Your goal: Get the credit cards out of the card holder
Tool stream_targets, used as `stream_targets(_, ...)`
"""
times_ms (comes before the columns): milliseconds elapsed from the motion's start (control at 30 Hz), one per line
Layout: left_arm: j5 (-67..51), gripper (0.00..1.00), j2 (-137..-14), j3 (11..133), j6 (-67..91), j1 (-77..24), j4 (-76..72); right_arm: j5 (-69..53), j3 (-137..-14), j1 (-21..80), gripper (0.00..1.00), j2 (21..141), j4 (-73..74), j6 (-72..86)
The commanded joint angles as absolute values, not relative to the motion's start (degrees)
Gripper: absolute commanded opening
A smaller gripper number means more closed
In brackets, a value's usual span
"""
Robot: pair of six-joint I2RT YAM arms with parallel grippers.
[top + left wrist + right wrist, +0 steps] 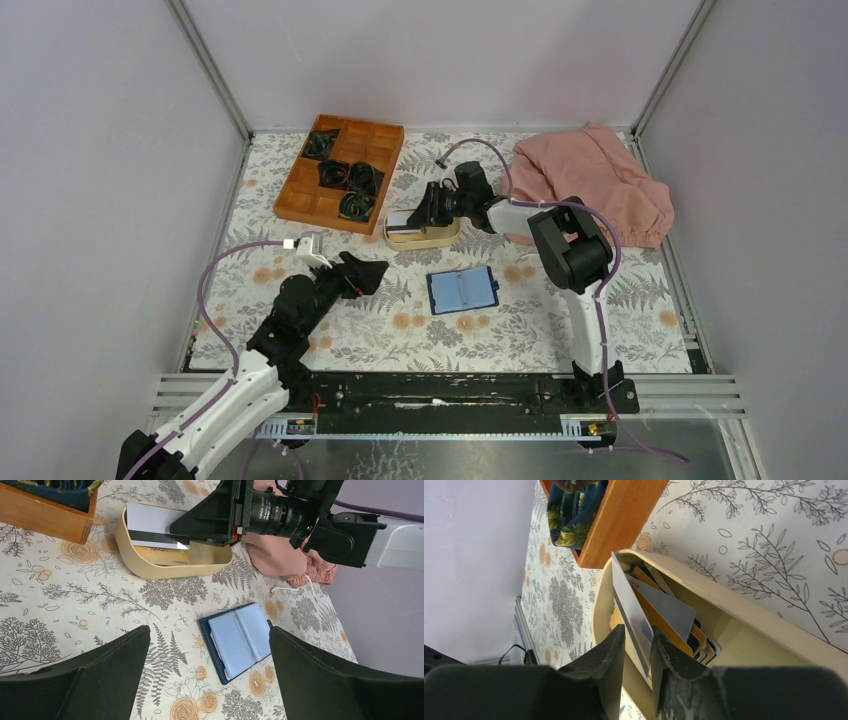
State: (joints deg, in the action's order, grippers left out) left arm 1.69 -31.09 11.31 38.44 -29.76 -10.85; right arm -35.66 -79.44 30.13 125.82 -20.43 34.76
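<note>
The navy card holder (463, 290) lies open flat on the flowered cloth, its pale blue pockets (240, 640) facing up. A grey-white credit card (629, 600) with a dark stripe stands on edge in the beige oval dish (734, 605), atop several other cards. My right gripper (638, 635) hangs over the dish (425, 238). Its jaws are slightly parted around that card, which leans on one finger with a gap beside the other. My left gripper (209, 630) is open wide and empty, well above the cloth just left of the card holder.
A wooden compartment tray (340, 170) with dark folded fabric pieces sits at the back left, close to the dish. A pink cloth (590, 185) is heaped at the back right. Enclosure walls ring the table.
</note>
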Motion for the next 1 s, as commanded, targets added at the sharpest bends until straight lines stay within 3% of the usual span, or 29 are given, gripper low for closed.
stream_targets(0,1.12,0.96,-30.66,10.71,37.35,-29.41,-13.89,-33.13,-79.21,30.72,0.33,120.8,-18.18,31.45)
stream_targets(533,-1.14,0.97,-31.11,9.84,37.88,-29.31,-16.15,-22.14,-75.16,30.66,0.33,115.27,-11.89,26.39)
stream_targets(667,-1.31,0.97,-31.21,10.02,37.7,-29.39,-15.86,-20.47,-75.69,31.1,0.21,116.87,-11.16,26.61)
stream_targets(767,-1.3,0.97,-31.38,10.02,37.6,-29.36,-15.84,-15.45,-77.29,31.8,0.02,117.83,-7.27,25.5)
stream_targets(967,-1.46,0.97,-31.71,9.72,37.88,-29.35,-16.26,-6.08,-79.9,33.15,0.0,119.71,-1.38,23.14)
